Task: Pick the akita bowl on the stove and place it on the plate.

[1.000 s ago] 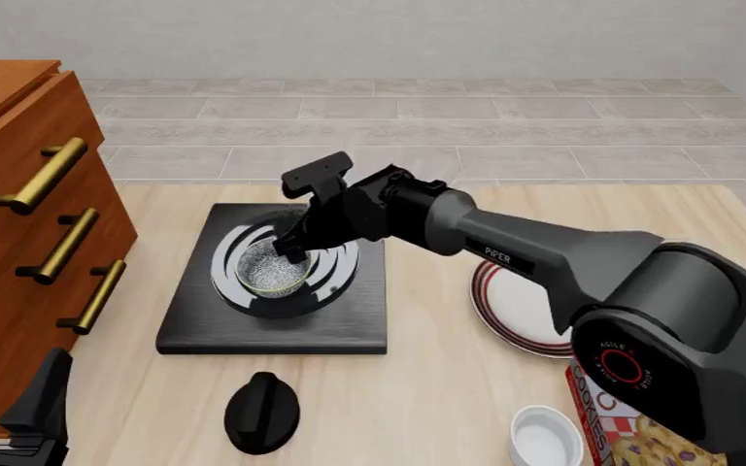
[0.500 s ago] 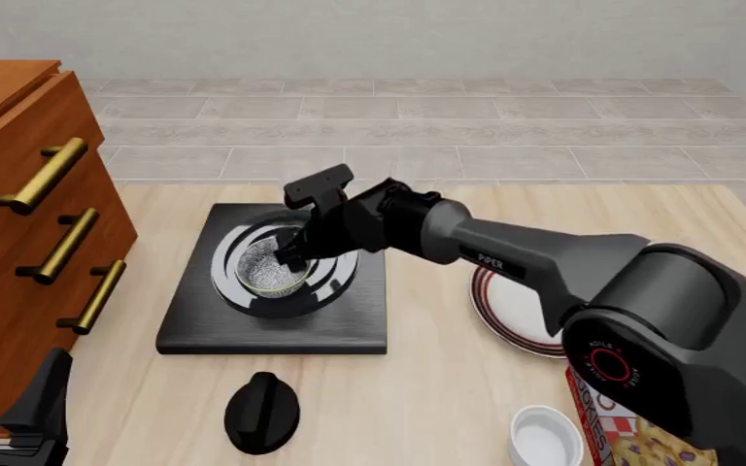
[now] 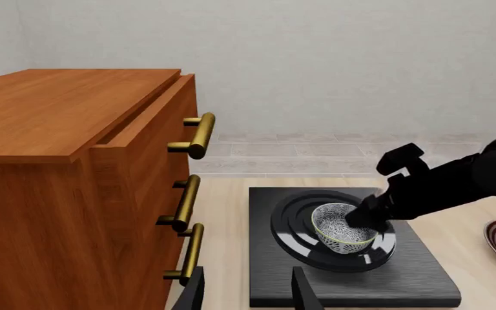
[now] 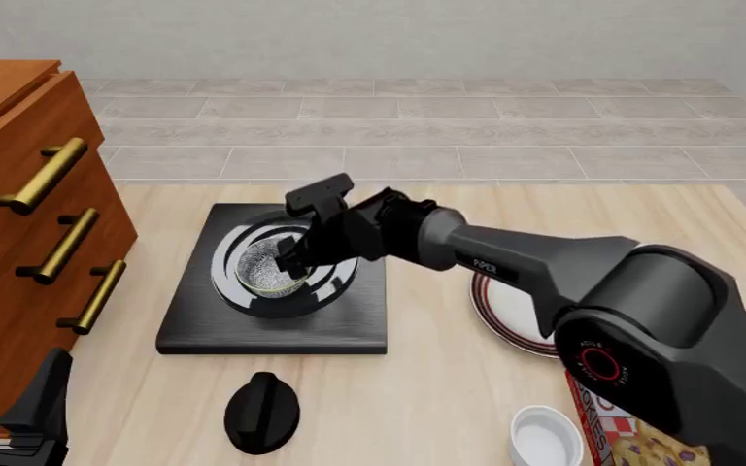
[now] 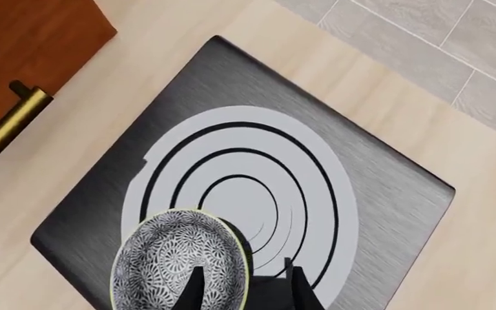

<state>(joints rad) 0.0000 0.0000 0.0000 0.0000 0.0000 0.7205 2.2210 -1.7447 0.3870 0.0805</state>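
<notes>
The akita bowl (image 4: 267, 274) sits upright on the burner rings of the stove (image 4: 347, 325), speckled outside and inside. My right gripper (image 4: 292, 264) hangs over the bowl's right edge, open. In the right wrist view the bowl (image 5: 177, 265) has its rim between the two fingers (image 5: 294, 287), one over the inside and one outside. The left wrist view shows the bowl (image 3: 343, 227) and the right gripper (image 3: 364, 216) on the stove (image 3: 412, 274). The red-striped plate (image 4: 509, 309) lies right of the stove, partly hidden by the right arm. My left gripper (image 4: 4, 393) stays open and empty at the near left.
A wooden drawer cabinet (image 4: 23, 243) with brass handles stands along the left side, close to the stove. A black round knob (image 4: 261, 413) lies in front of the stove. At the near right are a plain white small bowl (image 4: 546, 437) and a printed box (image 4: 620, 432).
My right gripper has come down a little onto the bowl's right rim. The bowl and the left arm have not moved.
</notes>
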